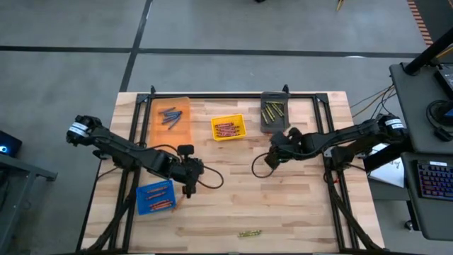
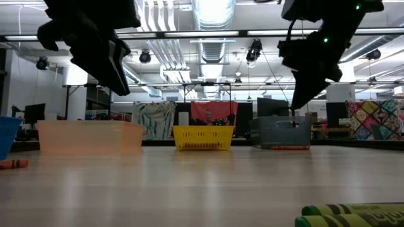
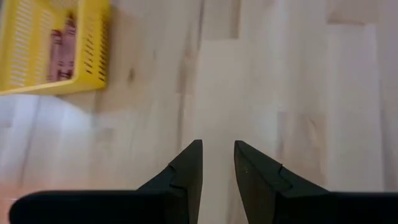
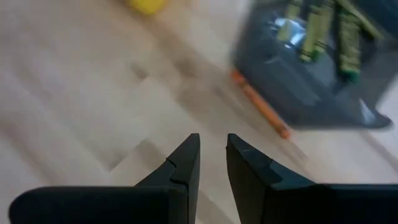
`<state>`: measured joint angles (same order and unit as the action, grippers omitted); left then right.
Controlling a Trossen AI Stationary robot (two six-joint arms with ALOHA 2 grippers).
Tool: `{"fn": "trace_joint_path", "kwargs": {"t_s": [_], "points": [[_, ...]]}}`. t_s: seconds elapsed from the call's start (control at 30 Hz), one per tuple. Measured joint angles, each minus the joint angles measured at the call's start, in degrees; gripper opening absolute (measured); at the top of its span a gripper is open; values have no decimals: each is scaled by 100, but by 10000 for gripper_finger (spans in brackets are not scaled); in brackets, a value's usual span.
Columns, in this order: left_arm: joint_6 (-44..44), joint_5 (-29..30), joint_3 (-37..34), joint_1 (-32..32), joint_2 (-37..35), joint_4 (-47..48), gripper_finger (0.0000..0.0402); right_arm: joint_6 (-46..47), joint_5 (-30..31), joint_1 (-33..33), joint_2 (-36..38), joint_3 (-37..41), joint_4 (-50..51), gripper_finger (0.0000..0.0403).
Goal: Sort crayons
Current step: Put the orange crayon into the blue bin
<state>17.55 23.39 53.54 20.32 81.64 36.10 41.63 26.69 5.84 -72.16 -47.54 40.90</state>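
Two olive-yellow crayons (image 1: pixel 249 233) lie side by side near the table's front edge, close in the low view (image 2: pixel 353 214). An orange crayon (image 4: pixel 261 106) lies on the table against the near side of the grey bin (image 1: pixel 274 112); another (image 2: pixel 12 164) lies by the blue bin (image 1: pixel 156 197). My left gripper (image 1: pixel 190 190) hangs above bare wood beside the blue bin, open a little, nothing between its fingers (image 3: pixel 217 146). My right gripper (image 1: pixel 270 161) hangs near the table's middle, slanting down toward the grey bin, open a little and empty (image 4: pixel 212 140).
The orange bin (image 1: pixel 173 120) holds blue crayons, the yellow bin (image 1: pixel 228 127) red ones, the grey bin green ones, the blue bin orange ones. Bare wood lies between the two grippers and toward the front edge. A desk with a keyboard (image 1: pixel 432 177) stands at the right.
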Motion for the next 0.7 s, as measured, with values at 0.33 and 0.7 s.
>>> {"fn": "trace_joint_path", "kwargs": {"t_s": [0.33,0.7], "points": [[121,729,0,2,5,-9,75,1421,123,-569,0,753,-492,42],[97,875,0,-9,3,294,75,1626,-182,-1439,-38,1226,-1073,9]]}}
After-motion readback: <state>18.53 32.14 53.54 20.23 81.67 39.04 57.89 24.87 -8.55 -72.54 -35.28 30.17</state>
